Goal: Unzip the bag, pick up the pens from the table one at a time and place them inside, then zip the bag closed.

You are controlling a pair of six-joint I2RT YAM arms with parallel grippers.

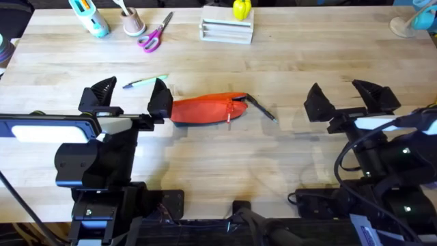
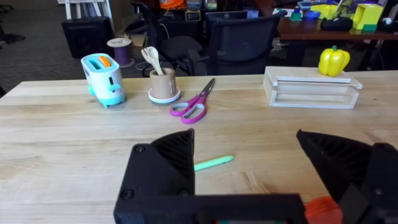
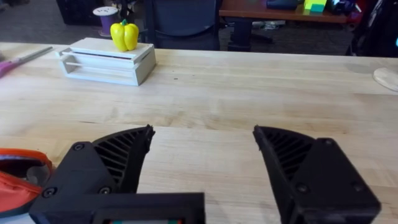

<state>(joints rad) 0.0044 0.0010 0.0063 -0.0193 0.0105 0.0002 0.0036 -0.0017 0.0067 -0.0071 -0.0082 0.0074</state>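
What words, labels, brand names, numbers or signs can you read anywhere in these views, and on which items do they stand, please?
None can be read.
The bag: no print or label that I can make out.
The green pen and the dark pen: too slim for any marking to be read.
The toy toaster, the cup, the scissors and the white rack: plain, with no lettering visible.

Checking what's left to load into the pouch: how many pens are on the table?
2. The light green pen lies on the table behind the left gripper. The dark pen lies at the orange bag's right end, touching it. More could be hidden under the arms.
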